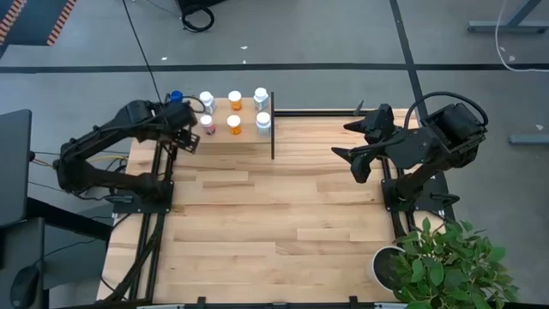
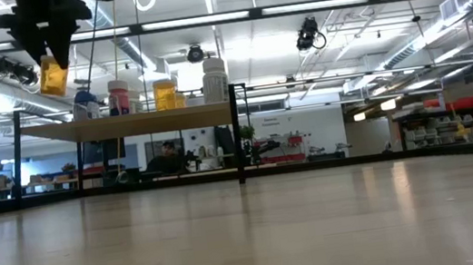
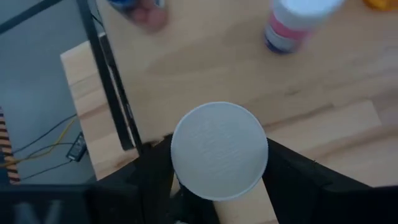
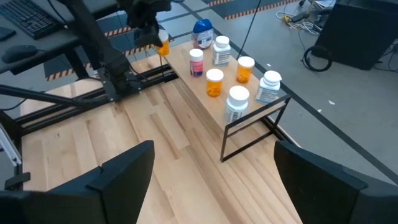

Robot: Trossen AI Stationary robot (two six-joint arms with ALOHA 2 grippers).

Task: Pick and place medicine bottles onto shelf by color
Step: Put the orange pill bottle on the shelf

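Note:
The shelf (image 1: 223, 139) stands at the table's far left and carries several bottles: a blue-capped one (image 1: 176, 97), two orange ones (image 1: 235, 99), a pinkish one (image 1: 207, 123) and white ones (image 1: 262, 110). My left gripper (image 1: 190, 137) is at the shelf's left near corner, shut on an orange white-capped bottle (image 2: 52, 76). The bottle hangs above shelf level in the low view. My right gripper (image 1: 356, 146) is open and empty over the table's far right part, and its fingers frame the shelf in the right wrist view (image 4: 214, 186). My left gripper pinches the orange bottle between its two fingers (image 3: 155, 174), just below the white cap (image 3: 219, 151). The fingers come from above, pointing down. The bottle hangs upright below them, lifted clear of the shelf board (image 2: 126, 124) and the table.
A black upright post (image 1: 273, 124) marks the shelf's right end. A potted plant (image 1: 446, 266) stands at the table's near right corner. The plank tabletop (image 1: 257, 232) lies bare between the arms and toward the near edge.

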